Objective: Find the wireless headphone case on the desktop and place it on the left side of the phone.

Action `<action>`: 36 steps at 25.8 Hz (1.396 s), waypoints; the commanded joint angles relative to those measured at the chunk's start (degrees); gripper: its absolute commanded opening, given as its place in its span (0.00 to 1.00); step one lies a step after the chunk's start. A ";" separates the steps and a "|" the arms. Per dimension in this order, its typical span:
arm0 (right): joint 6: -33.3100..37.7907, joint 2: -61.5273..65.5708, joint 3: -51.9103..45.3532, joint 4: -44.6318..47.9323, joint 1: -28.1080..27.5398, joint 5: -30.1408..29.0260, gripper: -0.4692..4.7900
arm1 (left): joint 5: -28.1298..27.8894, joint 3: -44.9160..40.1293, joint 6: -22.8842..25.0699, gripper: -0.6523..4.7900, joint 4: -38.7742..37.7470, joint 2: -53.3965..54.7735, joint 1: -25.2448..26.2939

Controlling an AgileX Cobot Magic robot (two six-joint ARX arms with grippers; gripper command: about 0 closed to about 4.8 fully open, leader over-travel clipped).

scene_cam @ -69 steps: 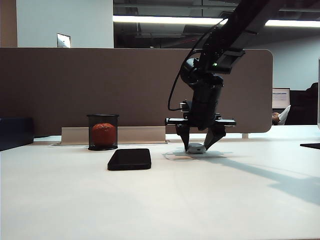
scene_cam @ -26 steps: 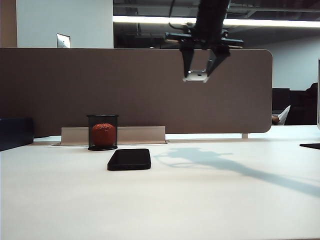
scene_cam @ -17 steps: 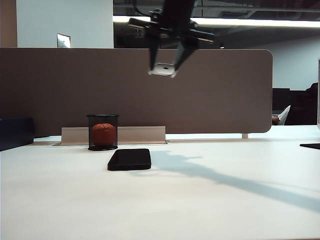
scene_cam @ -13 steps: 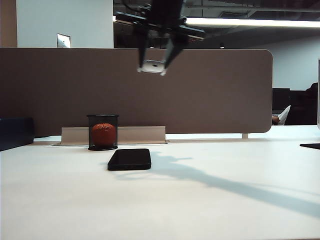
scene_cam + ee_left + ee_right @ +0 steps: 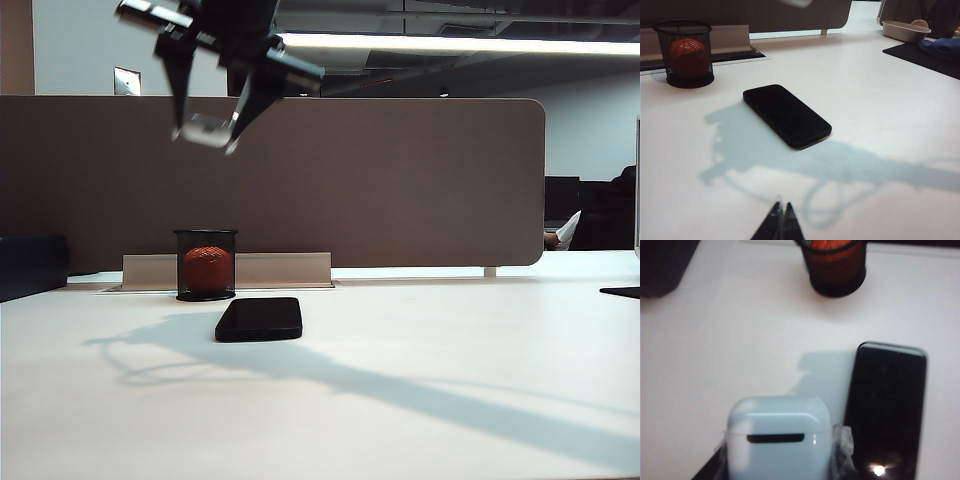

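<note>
High above the desktop, my right gripper is shut on the white wireless headphone case, which hangs over the mesh cup, up and left of the black phone. From the right wrist camera the case fills the space between the two fingers, with the phone beside it far below. In the left wrist view my left gripper is shut and empty, low over the desktop on the near side of the phone.
A black mesh cup with an orange ball stands behind the phone, in front of the brown partition. The left wrist view shows a beige tray and a dark mat at the far right. A dark box sits at the far left.
My right gripper lifted the case off the desktop to the right of the phone and swung it high and leftward, past the phone to above the mesh cup. The left arm stayed still.
</note>
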 commanded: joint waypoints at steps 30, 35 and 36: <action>3.39 20.17 0.17 16.46 -1.70 -5.86 0.24 | -5.03 0.13 -0.17 0.11 0.07 0.04 0.11; 3.30 21.22 0.17 16.92 -2.21 -5.66 0.24 | -5.03 0.13 -0.20 0.11 0.09 0.04 0.11; 3.32 21.62 0.17 17.03 -2.21 -5.68 0.24 | -5.01 0.13 -0.20 0.11 0.09 0.04 0.11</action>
